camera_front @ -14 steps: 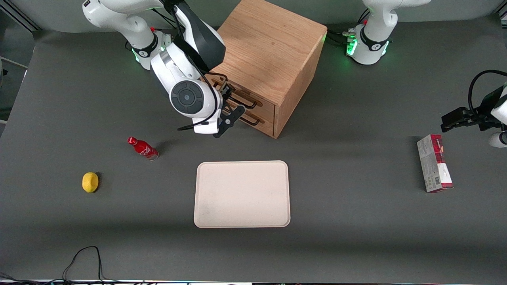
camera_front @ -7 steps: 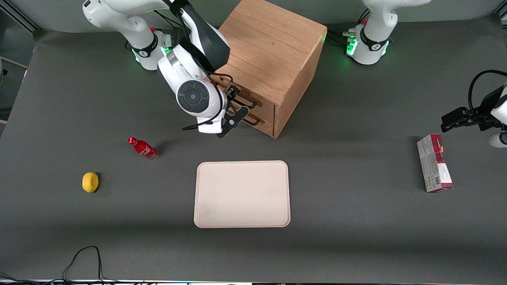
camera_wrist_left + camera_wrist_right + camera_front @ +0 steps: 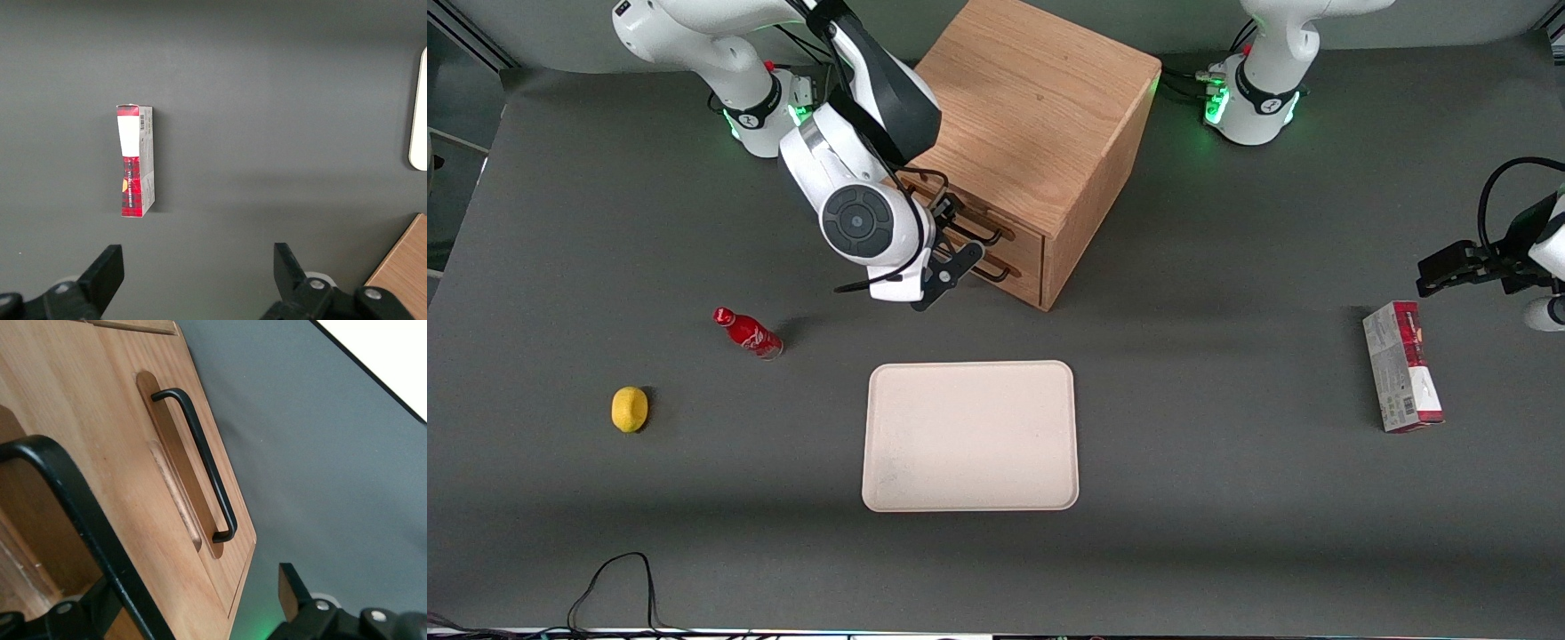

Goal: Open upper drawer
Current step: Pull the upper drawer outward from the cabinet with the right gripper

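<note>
Positioning for the grasp is the step in hand. The cube-shaped light-oak wooden cabinet [image 3: 1040, 116] stands near the middle of the tabletop edge that carries the arm bases. Its two drawer fronts are turned toward the working arm's end of the table. The upper drawer [image 3: 1021, 235], the top one of the two, appears fully closed, with its front flush with the cabinet face. Its long dark metal bar handle [image 3: 980, 233] lies directly above the matching handle [image 3: 996, 269] of the lower drawer [image 3: 1024, 277].

The right arm's black two-finger gripper [image 3: 951, 265] is located immediately in front of the drawer fronts. In the right wrist view, the gripper [image 3: 198, 583] has its fingers spread apart and holds nothing. The upper handle [image 3: 80, 513] passes close through the gap between them. The lower handle [image 3: 200, 463] lies farther from that camera and is untouched.

Judged next move: confirm that the bar is seated between the fingers, then close them on it. Pull straight out, square to the drawer front. An oblique pull risks binding the drawer or shifting the cabinet.
</note>
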Robot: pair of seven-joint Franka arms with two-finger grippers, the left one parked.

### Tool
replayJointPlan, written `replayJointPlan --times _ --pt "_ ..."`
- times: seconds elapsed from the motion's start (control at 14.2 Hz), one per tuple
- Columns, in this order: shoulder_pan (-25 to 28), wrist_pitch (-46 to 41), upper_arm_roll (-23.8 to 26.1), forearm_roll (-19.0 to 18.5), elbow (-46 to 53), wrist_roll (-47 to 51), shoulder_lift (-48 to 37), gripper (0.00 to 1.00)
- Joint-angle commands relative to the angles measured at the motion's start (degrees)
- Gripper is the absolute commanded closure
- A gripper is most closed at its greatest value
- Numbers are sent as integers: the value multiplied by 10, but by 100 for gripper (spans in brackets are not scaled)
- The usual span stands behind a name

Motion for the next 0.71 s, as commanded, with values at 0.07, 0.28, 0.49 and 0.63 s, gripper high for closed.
replayJointPlan --times 0.07,0.28,0.49,0.63 --pt "-9 10 -5 0 2 8 9 0" --pt "-15 11 -5 -1 3 7 14 0" --pt "-23 14 -5 -2 16 6 25 0" --pt "-24 14 -6 -2 20 3 29 0"
